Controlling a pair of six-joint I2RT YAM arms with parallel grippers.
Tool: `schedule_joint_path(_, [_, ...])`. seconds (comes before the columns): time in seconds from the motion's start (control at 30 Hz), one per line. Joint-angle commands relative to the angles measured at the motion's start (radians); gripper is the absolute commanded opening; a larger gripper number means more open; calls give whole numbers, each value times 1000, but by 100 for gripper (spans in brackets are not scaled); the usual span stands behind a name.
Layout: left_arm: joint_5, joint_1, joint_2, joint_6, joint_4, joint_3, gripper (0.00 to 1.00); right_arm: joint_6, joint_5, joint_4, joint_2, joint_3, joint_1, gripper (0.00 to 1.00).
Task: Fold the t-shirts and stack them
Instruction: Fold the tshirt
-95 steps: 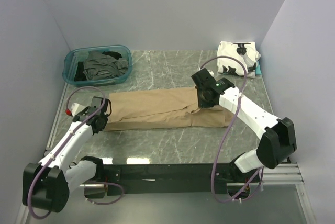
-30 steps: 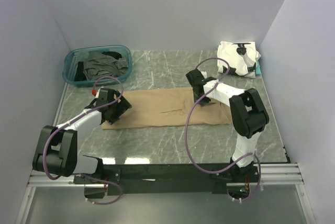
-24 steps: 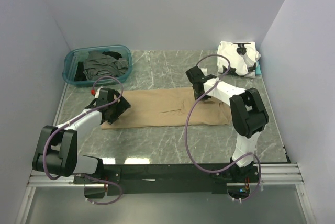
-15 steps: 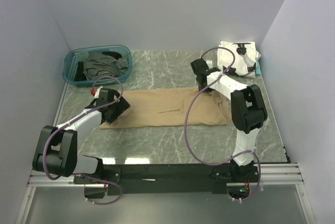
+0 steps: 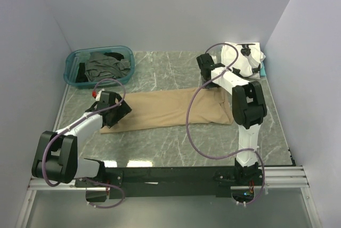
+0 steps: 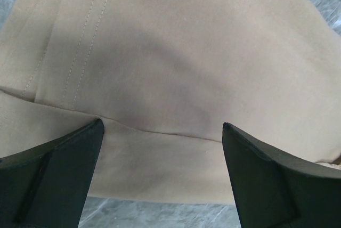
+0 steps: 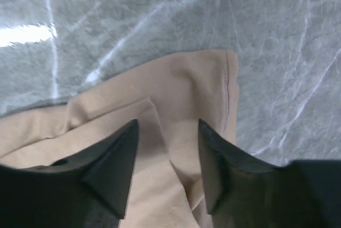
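A tan t-shirt (image 5: 160, 108) lies on the marble table as a long strip folded lengthwise. My left gripper (image 5: 121, 112) hovers low over its left end, jaws wide open (image 6: 162, 127), with the tan cloth (image 6: 186, 52) and its near edge below them. My right gripper (image 5: 206, 71) is beyond the strip's far right corner. Its jaws (image 7: 168, 127) are open above the rumpled tan corner (image 7: 186, 89) and hold nothing. A folded white t-shirt with black patches (image 5: 242, 60) sits at the back right. Dark grey and black t-shirts (image 5: 106, 65) lie in the bin.
A teal plastic bin (image 5: 72, 68) stands at the back left. A small teal object (image 5: 262, 71) shows by the white shirt. Walls close in the table at the back and on both sides. The right arm's cable (image 5: 192, 121) loops over the tan strip.
My right gripper has moved from the strip's far edge toward the back right, and its jaws shut and then opened off the cloth. The left gripper has moved sideways and down.
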Motion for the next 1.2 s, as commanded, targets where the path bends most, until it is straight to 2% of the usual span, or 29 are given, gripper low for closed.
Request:
schedule_joint_path(0.0, [-17, 2, -25, 29, -58, -20, 100, 3, -12, 7, -24, 71, -4, 57])
schedule_joint_path(0.13, [-11, 2, -32, 20, -70, 0, 99, 68, -44, -2, -158, -1, -3, 73])
schedule_joint_path(0.2, [-8, 2, -40, 18, -75, 11, 100, 95, -62, -4, -214, -59, -4, 77])
schedule_joint_path(0.33, [-3, -3, -81, 15, -81, 50, 100, 211, -164, -21, -372, -203, -1, 80])
schedule_joint_path(0.37, [-3, -1, -98, 14, -82, 60, 99, 231, -247, -13, -398, -248, 2, 80])
schedule_joint_path(0.5, [-23, -3, -121, 23, -62, 103, 99, 302, -449, 93, -508, -536, 6, 82])
schedule_joint_path(0.6, [-55, -1, -86, 30, -29, 142, 100, 342, -436, 131, -547, -654, 8, 82])
schedule_joint_path(0.73, [-100, -1, 24, 46, -18, 196, 99, 368, -367, 125, -529, -733, -4, 82])
schedule_joint_path(0.9, [-115, 5, 119, 52, 1, 239, 99, 400, -351, 101, -521, -797, -32, 82])
schedule_joint_path(1.07, [-88, 11, 213, 44, -10, 253, 99, 374, -366, 114, -519, -804, -38, 82])
schedule_joint_path(1.17, [-88, 11, 241, 30, -57, 236, 99, 342, -368, 119, -490, -745, -38, 82])
